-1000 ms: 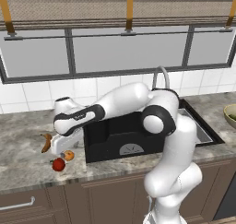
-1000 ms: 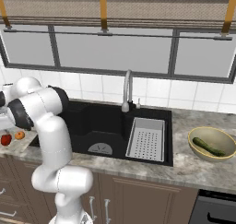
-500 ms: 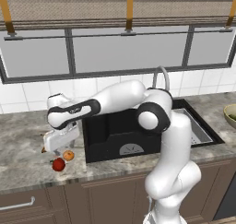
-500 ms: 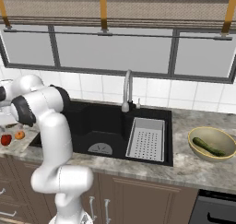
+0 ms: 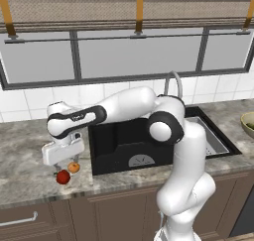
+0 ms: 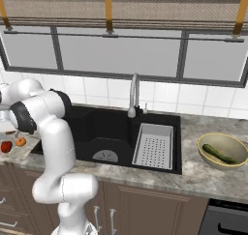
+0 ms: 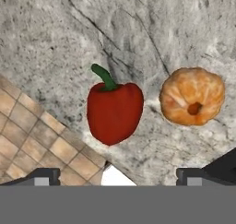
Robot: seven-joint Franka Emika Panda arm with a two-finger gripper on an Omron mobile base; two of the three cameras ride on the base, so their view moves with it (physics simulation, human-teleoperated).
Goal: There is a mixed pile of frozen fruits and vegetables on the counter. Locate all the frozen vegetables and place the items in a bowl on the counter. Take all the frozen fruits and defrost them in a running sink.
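Two frozen fruits lie on the counter (image 5: pixel 30 178) left of the sink (image 5: pixel 124 141): a red bell pepper (image 5: pixel 63 176) (image 7: pixel 114 111) with a green stem and a small orange (image 5: pixel 74 167) (image 7: pixel 192 102) beside it. My gripper (image 5: pixel 63 164) (image 7: pixel 117 177) hangs just above them, open and holding nothing, with the pepper between the lines of its two fingertips (image 7: pixel 44 176). At the far right stands the pale bowl (image 6: pixel 224 151), and the slim green vegetable (image 6: pixel 220 154) lies inside it. From the right base view the pepper (image 6: pixel 6 146) and orange (image 6: pixel 20 141) show at the left edge.
The counter's front edge runs close to the pepper, with tiled floor (image 7: pixel 32 140) below it. A curved grey tap (image 6: pixel 133 96) stands behind the black basin. A grey perforated tray (image 6: pixel 155 145) fills the basin's right part. My arm spans the basin from the right.
The hand has swung left and down, from beside the sink's left rim to just over the pepper and orange. The jaws have stayed open. The fruits have not moved.
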